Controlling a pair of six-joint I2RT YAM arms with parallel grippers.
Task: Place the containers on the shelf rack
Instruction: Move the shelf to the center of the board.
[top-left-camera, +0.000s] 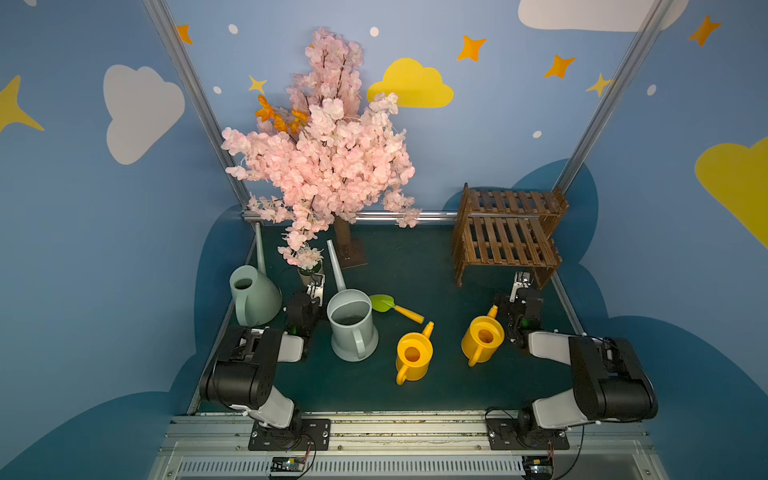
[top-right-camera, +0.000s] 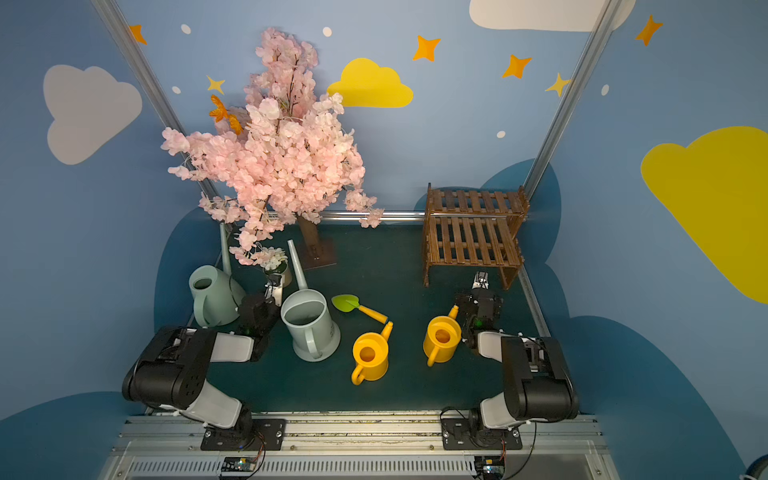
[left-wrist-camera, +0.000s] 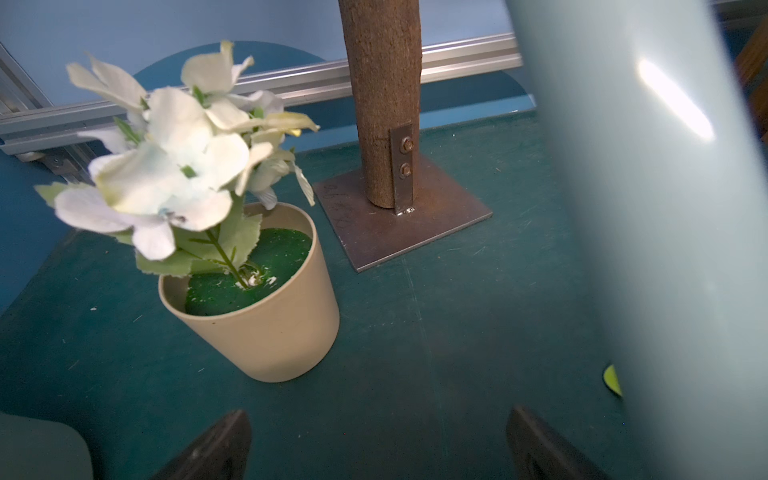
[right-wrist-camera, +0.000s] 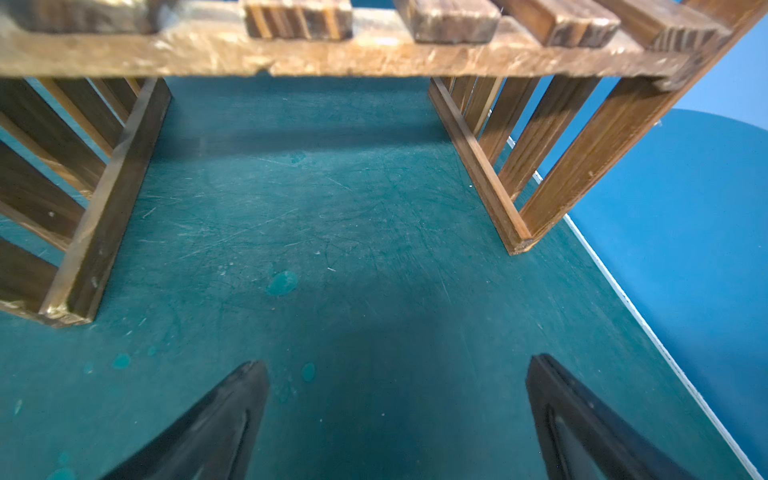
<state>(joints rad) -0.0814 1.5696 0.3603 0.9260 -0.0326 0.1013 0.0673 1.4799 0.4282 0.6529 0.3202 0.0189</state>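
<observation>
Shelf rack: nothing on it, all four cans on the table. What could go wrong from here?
The left gripper sits close beside the flower pot; swinging toward a can might topple it.
The grey can points its long spout at the blossom tree, so lifting may snag it.
Long spouts might overhang the shelf rack.

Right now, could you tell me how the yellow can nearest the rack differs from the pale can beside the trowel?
The yellow can is small; the pale can is much larger. The yellow can's spout is short; the pale can's is long and thin. Both stand upright on the table, neither on the rack.
</observation>
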